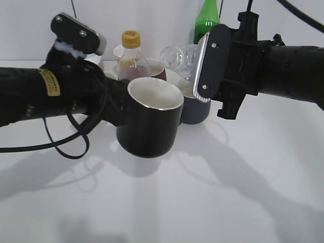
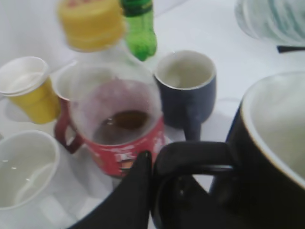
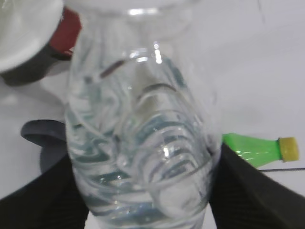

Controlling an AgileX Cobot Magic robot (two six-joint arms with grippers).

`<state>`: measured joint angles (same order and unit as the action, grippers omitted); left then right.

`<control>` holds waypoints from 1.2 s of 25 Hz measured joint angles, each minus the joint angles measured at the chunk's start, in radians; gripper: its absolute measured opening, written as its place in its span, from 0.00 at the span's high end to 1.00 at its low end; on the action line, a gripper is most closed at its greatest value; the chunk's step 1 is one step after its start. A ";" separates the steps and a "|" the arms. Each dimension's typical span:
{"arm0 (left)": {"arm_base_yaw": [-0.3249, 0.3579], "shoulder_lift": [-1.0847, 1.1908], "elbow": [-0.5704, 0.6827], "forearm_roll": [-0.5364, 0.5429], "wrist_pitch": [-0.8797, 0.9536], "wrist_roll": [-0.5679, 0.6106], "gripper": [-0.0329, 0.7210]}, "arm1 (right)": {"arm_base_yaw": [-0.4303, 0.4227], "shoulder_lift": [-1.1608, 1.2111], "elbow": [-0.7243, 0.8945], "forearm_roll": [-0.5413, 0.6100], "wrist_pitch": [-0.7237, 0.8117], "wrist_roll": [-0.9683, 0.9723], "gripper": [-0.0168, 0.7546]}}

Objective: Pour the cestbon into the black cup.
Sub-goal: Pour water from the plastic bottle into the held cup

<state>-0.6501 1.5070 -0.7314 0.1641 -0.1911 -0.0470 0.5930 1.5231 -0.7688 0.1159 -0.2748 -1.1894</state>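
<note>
Cestbon bottle (image 1: 178,58) is held off the white counter (image 1: 167,202) by the right tool (image 3: 143,191), whose dark pads clamp its ribbed body on both sides. In the exterior view the bottle lies tilted, its uncapped mouth pointing left and above the far rim of the black cup (image 1: 150,121). Water is visible inside the bottle in the right wrist view; no stream can be made out at the mouth.

The black cup is raised clear of the counter by the left tool (image 2: 147,186), which is closed on the cup's loop handle. Its white interior appears dry and empty.

Judged step: the pour is set up, mouth aligned near the cup, with little or nothing delivered. The next move calls for further rotation of the right wrist so the mouth dips below the water level, while the left arm holds the cup level beneath it.

Behind stand a dark navy mug (image 1: 195,109), a red-labelled bottle with a yellow cap (image 2: 112,109), a green bottle (image 1: 207,20) and a small yellow cup (image 2: 31,90).
</note>
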 joint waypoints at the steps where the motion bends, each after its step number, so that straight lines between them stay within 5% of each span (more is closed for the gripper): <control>1: -0.005 0.006 -0.002 0.000 0.001 -0.001 0.89 | 0.000 0.000 0.000 0.000 -0.001 -0.022 0.33; 13: -0.013 0.011 -0.003 0.000 0.006 -0.002 0.89 | 0.000 0.000 -0.001 -0.002 -0.059 -0.295 0.33; 30: -0.013 0.011 -0.003 0.001 0.006 -0.003 0.89 | 0.000 0.000 -0.002 -0.003 -0.100 -0.396 0.33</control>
<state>-0.6629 1.5183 -0.7340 0.1651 -0.1856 -0.0496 0.5930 1.5231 -0.7706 0.1129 -0.3748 -1.5850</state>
